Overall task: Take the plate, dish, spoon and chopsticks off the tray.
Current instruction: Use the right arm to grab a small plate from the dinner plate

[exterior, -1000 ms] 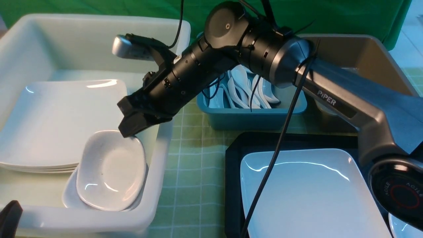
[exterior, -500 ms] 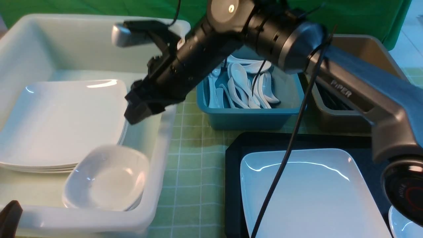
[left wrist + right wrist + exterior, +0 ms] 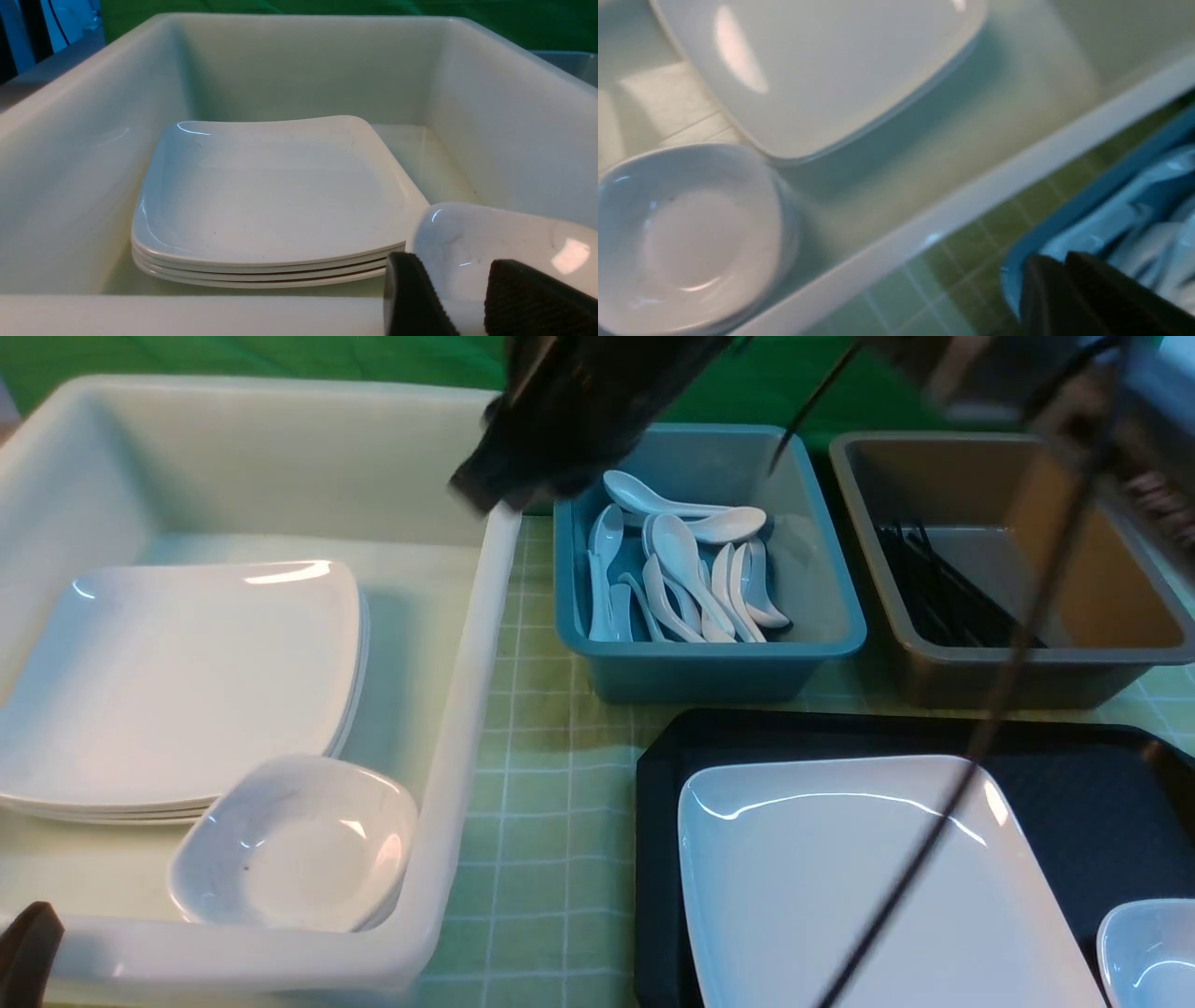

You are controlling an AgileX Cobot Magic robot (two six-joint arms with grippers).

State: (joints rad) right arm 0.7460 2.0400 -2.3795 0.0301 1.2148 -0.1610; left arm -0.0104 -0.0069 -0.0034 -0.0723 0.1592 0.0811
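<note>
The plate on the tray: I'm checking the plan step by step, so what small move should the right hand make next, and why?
Probably swing the right hand across to the plate: it still lies on the tray, two small dishes already sit in the white tub, and the hand shows nothing held.

The glossy white square plate (image 3: 878, 887) is lying flat on the black tray (image 3: 1074, 803), covering its left part. 1 small white dish (image 3: 1150, 954) is sitting just beside the plate's near right corner.
</note>
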